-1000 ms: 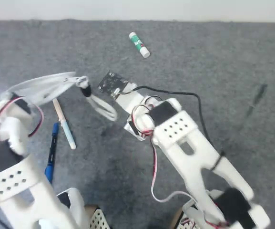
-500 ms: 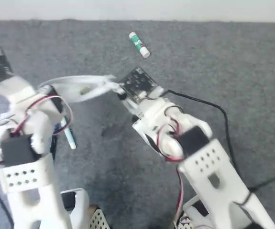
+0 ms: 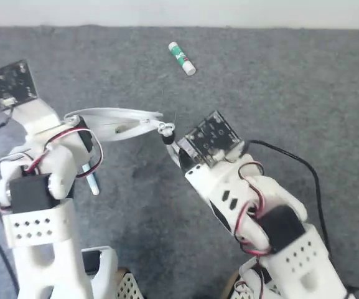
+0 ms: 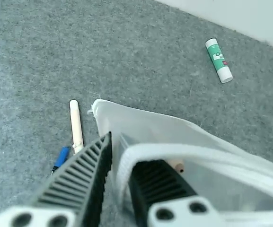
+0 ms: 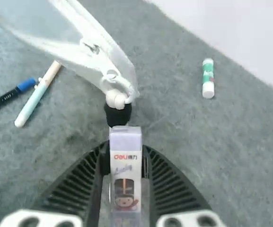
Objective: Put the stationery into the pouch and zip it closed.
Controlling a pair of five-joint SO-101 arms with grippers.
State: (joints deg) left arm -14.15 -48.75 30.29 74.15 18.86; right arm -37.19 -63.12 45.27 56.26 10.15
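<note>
Right claw (image 5: 123, 150): clamped on the eraser (image 5: 125, 165), with its nose just short of the zip pull (image 5: 116, 98).
Left claw (image 4: 122, 152): pinched on the rim of the pouch (image 4: 198, 156), which hangs off the carpet at 10 o'clock in my high view.
Inside pouch: one small pale thing; I can't tell what.
Pens: pale pen (image 4: 75, 125) and blue pen (image 4: 60, 158) lie close together on the carpet at 9 o'clock.
Open room: bare carpet (image 3: 303, 112) from 1 to 4 o'clock.
Far edge: glue stick (image 3: 182, 58) at 12 o'clock, near the wall (image 3: 179, 12).

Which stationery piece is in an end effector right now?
The white eraser, clamped in the right end effector. The glue stick, pale blue pen and blue-capped pen all lie loose on the grey carpet.
</note>
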